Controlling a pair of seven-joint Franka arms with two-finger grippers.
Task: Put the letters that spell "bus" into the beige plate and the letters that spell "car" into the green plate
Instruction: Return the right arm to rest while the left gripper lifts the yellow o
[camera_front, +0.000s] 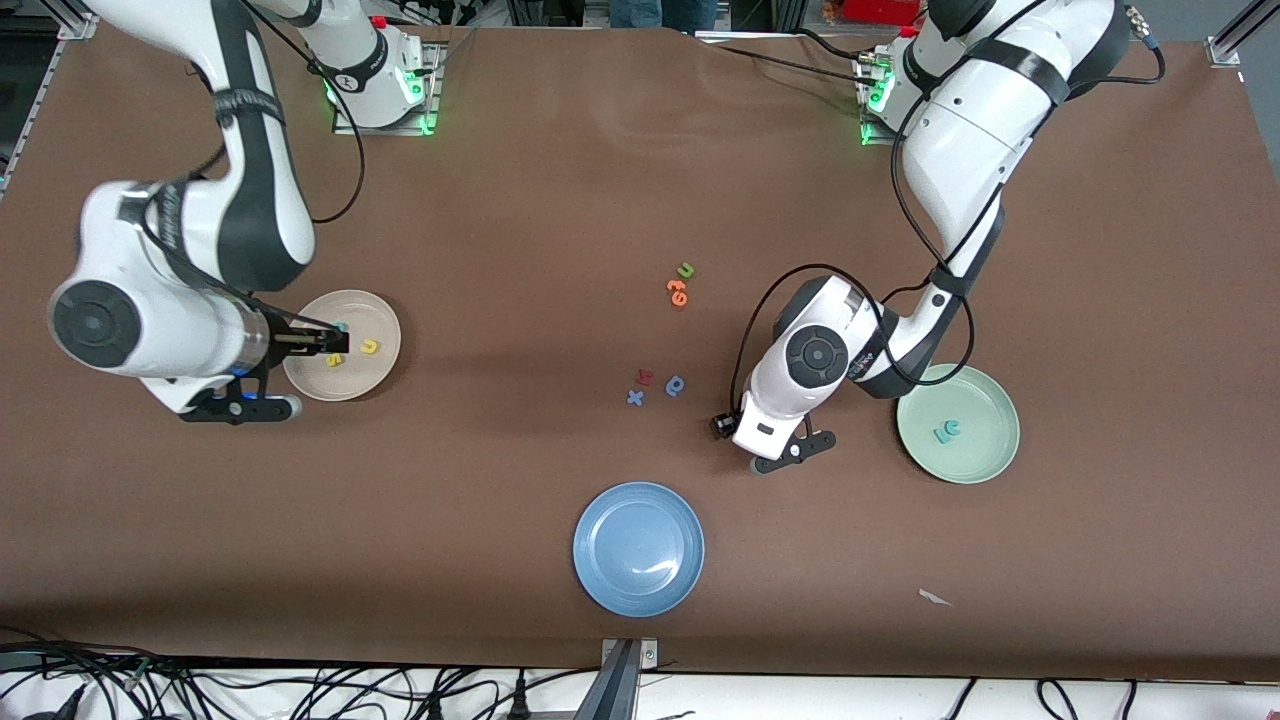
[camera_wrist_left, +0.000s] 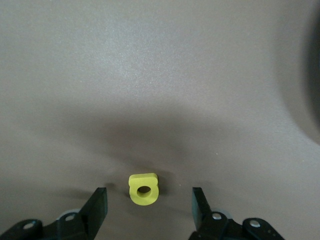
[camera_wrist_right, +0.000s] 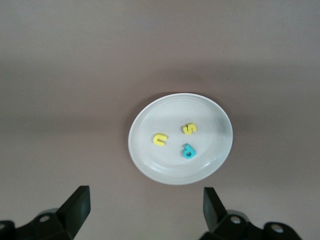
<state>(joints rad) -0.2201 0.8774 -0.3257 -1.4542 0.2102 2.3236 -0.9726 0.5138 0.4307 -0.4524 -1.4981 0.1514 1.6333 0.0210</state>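
Note:
My left gripper (camera_wrist_left: 150, 197) is open and low over the table, with the yellow "a" (camera_wrist_left: 143, 190) lying between its fingers, touching neither. In the front view the left arm's hand (camera_front: 785, 405) hides that letter, well to the left of the green plate (camera_front: 978, 400). The teal "c" and "r" (camera_front: 945, 432) lie in that plate. The beige plate (camera_front: 366, 376) holds the yellow "u" (camera_front: 370, 347), the yellow "s" (camera_front: 333, 360) and the teal "b" (camera_front: 341, 327). My right gripper (camera_front: 335, 345) hangs open and empty above it. The right wrist view shows the plate (camera_wrist_right: 210, 125) and its three letters well below.
Near the table's middle lie a green "u" (camera_front: 686, 270), orange letters (camera_front: 677, 291), a red letter (camera_front: 645, 377), a blue "x" (camera_front: 635, 397) and a darker blue round letter (camera_front: 675, 385). A blue plate (camera_front: 638, 548) sits nearer the camera. A white scrap (camera_front: 935, 597) lies by the front edge.

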